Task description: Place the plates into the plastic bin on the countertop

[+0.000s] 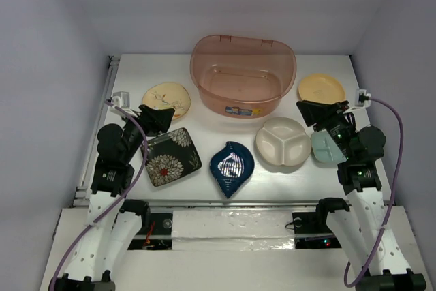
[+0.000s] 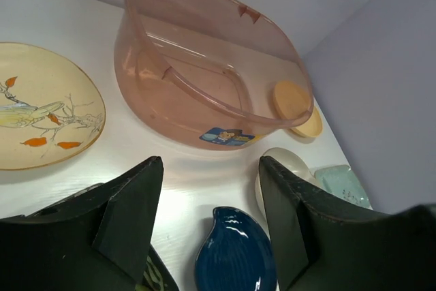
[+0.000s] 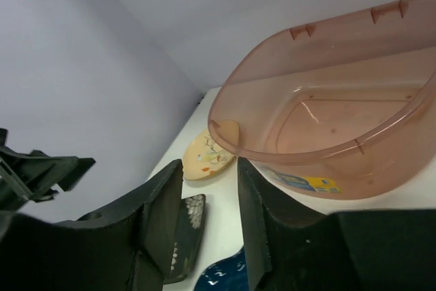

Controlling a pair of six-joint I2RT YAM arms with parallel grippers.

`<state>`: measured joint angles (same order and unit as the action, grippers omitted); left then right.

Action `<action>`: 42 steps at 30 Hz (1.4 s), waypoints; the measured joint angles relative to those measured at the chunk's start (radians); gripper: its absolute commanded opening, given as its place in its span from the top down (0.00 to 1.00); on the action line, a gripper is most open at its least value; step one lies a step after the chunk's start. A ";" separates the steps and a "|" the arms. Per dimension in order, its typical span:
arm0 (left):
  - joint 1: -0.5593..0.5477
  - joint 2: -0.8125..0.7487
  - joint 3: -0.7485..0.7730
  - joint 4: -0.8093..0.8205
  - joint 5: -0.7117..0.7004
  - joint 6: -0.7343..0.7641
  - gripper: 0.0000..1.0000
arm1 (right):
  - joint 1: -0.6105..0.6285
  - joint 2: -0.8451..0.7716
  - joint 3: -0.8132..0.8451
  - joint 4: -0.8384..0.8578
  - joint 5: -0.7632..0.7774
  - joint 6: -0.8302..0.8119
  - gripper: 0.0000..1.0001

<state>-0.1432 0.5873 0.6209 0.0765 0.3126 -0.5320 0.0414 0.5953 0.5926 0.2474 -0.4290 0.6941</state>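
The empty pinkish plastic bin [image 1: 243, 76] stands at the back of the white countertop [image 1: 208, 131]. Six plates lie around it: cream branch plate [image 1: 165, 100], black floral square [image 1: 170, 157], blue leaf dish [image 1: 231, 167], white three-section plate [image 1: 283, 142], pale green dish [image 1: 327, 149], yellow plate [image 1: 321, 88]. My left gripper [image 1: 161, 118] hovers open and empty between the cream and black plates. My right gripper [image 1: 312, 112] is open and empty, above the green dish, beside the yellow plate. The left wrist view shows the bin [image 2: 204, 66] and leaf dish [image 2: 235, 257] ahead; the right wrist view shows the bin [image 3: 334, 120].
A metal rail [image 1: 103, 114] runs along the counter's left edge and another along the front [image 1: 231, 202]. Grey walls close in the back and sides. Cables loop from both wrists. The bin carries a small sticker [image 1: 238, 110] on its front.
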 measured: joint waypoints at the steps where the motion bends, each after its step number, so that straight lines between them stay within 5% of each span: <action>1: 0.000 0.003 0.000 0.001 -0.007 0.000 0.44 | 0.000 -0.007 -0.004 0.001 0.002 0.005 0.62; 6: 0.000 0.019 0.000 -0.007 -0.058 -0.002 0.57 | 0.011 -0.033 -0.009 0.000 0.015 0.019 0.96; 11: 0.000 0.086 0.003 0.004 -0.089 -0.021 1.00 | 0.026 -0.061 -0.009 -0.003 0.019 0.008 1.00; 18: -0.001 0.297 -0.003 0.055 -0.207 -0.079 1.00 | 0.026 0.007 0.045 -0.053 -0.009 -0.034 1.00; 24: 0.008 0.341 -0.051 0.084 -0.372 -0.137 0.57 | 0.026 0.120 0.059 -0.064 -0.082 -0.044 1.00; 26: 0.028 0.366 -0.065 0.119 -0.397 -0.166 0.53 | 0.026 0.140 0.059 -0.071 -0.090 -0.043 1.00; 34: 0.150 0.667 -0.070 0.259 -0.395 -0.253 0.52 | 0.038 0.111 0.059 -0.079 -0.095 -0.051 0.80; 42: 0.205 0.902 0.033 0.310 -0.376 -0.297 0.57 | 0.039 0.105 0.059 -0.079 -0.096 -0.055 0.77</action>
<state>0.0616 1.4895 0.6537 0.3866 -0.0631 -0.8291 0.0799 0.7006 0.6518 0.1684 -0.5247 0.6392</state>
